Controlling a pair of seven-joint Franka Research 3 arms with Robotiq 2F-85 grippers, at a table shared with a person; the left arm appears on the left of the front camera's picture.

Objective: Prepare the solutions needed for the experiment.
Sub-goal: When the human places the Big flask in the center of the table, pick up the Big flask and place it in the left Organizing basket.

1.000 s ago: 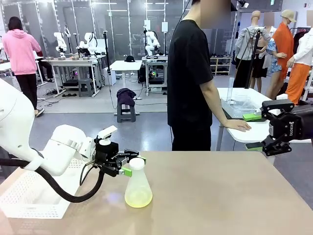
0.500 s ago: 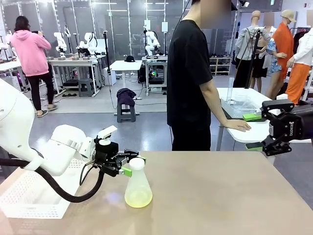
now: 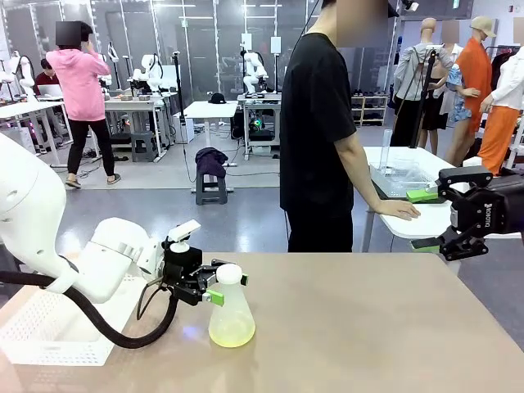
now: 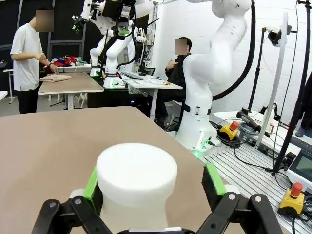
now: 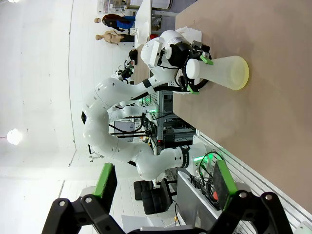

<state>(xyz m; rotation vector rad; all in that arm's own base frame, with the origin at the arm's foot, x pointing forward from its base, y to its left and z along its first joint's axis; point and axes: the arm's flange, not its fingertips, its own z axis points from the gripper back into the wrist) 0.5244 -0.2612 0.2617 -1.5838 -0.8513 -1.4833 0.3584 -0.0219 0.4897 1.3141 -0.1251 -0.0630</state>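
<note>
The conical flask [image 3: 231, 315] with pale yellow solution [image 3: 232, 332] stands upright on the table [image 3: 368, 327], left of centre. Left gripper [image 3: 223, 289] brackets its neck, jaws wide. Right gripper [image 3: 426, 219] hangs open, empty, beyond the table's right edge.

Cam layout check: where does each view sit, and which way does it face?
Front: between the arms, facing the person across the table; both arms show.
Left wrist: on the left arm, looking along the open left tool straddling the flask top.
Right wrist: on the right arm, rolled sideways, past the open right tool toward the left arm.
Shared: flask, all views.
</note>
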